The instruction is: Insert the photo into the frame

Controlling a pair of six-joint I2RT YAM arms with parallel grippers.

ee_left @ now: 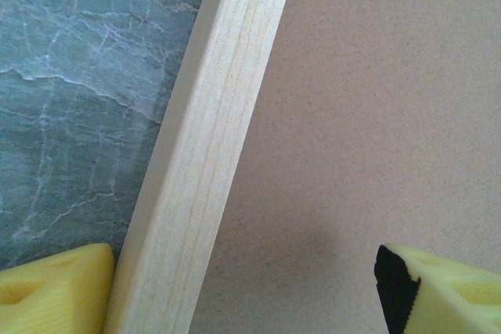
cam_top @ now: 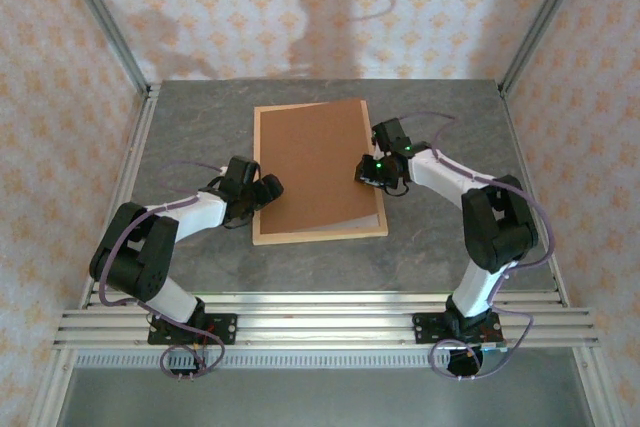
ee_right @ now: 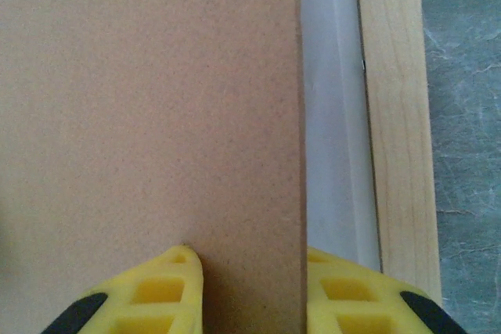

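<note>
Frame (cam_top: 320, 235) beneath backing board (cam_top: 315, 162); left end effector (cam_top: 266, 189) spread, right end effector (cam_top: 368, 170) ajar.

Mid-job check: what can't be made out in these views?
- Building photo print: whether it lies under the plain brown backing board, which covers the opening in the top view.
- Right gripper: the right wrist view's bottom edge cuts off its yellow fingers; grip on the board unclear.
- Thin light wooden frame: inside mostly covered by the board, top view.

Brown board (ee_right: 149, 99) — edge between tool fingers (ee_right: 176, 287)
</note>
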